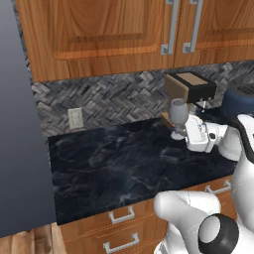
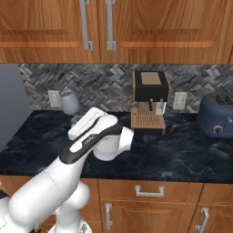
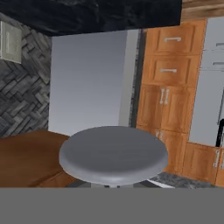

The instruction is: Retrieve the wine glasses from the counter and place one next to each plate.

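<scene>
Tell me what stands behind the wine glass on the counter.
Behind the wine glass the coffee machine stands against the herringbone backsplash. The hand covers the glass's stem, so the jaws' hold cannot be seen.

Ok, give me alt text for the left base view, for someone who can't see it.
A grey wine glass stands at the white robot hand near the back of a black marbled counter; whether the fingers grip it can't be seen. Behind it are a brown-and-black coffee machine and a blue toaster, with a herringbone backsplash and wooden cabinets above.
</scene>
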You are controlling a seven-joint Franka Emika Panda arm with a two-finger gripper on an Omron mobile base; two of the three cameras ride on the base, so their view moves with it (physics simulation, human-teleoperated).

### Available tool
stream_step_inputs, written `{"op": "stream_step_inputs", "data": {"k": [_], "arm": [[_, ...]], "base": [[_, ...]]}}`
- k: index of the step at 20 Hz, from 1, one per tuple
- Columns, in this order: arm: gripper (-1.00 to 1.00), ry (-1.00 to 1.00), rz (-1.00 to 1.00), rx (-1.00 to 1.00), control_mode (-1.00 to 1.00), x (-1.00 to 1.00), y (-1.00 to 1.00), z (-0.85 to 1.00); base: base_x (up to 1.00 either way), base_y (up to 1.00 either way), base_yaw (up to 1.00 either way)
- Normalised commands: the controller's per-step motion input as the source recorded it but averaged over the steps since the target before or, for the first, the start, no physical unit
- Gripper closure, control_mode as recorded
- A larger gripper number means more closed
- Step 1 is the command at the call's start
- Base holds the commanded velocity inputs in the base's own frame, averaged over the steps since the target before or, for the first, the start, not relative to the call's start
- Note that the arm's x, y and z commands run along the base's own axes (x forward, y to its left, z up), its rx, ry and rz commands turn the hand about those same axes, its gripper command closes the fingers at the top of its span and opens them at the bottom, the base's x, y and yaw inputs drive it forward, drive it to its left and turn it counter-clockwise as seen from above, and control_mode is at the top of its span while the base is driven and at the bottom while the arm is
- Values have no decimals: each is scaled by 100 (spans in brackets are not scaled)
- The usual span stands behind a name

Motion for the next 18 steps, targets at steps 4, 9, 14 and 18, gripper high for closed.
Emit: {"op": "stream_step_inputs", "data": {"k": [4,9,14,18], "arm": [[100,0,-1,8,-100,-82,-9,46],[100,0,0,6,-100,-83,-6,34],[100,0,0,4,100,-58,-6,19],[100,0,0,0,100,0,0,0]], "base": [[0,0,0],[0,0,0],[-29,-7,-6],[-40,-25,-36]]}}
